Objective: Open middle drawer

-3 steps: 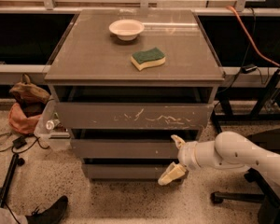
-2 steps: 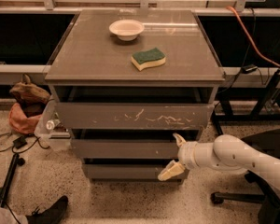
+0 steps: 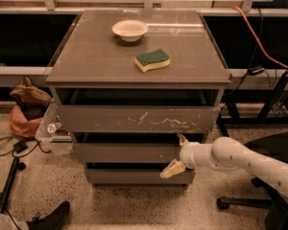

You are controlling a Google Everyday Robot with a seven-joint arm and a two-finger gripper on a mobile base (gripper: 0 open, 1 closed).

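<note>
The middle drawer [image 3: 127,153] is a plain grey-brown front, second of three in a grey-brown cabinet, and it looks closed. Above it is the wider top drawer front [image 3: 137,119] with many white scratches; below is the narrowest bottom drawer front [image 3: 134,176]. My gripper [image 3: 177,153] comes in from the right on a white arm and sits at the middle drawer's right end. One tan finger [image 3: 183,140] points up at the gap above that drawer; the other [image 3: 172,169] points down-left over the gap below it. The fingers are spread apart, holding nothing.
A white bowl [image 3: 130,30] and a green-and-yellow sponge [image 3: 153,60] lie on the cabinet top [image 3: 86,56]. A brown bag [image 3: 28,104] and cables lie on the floor at left. A shoe [image 3: 50,217] is at bottom left. A chair base [image 3: 240,200] stands at right.
The gripper has shifted very slightly left along the middle drawer's right end. The drawers have not moved.
</note>
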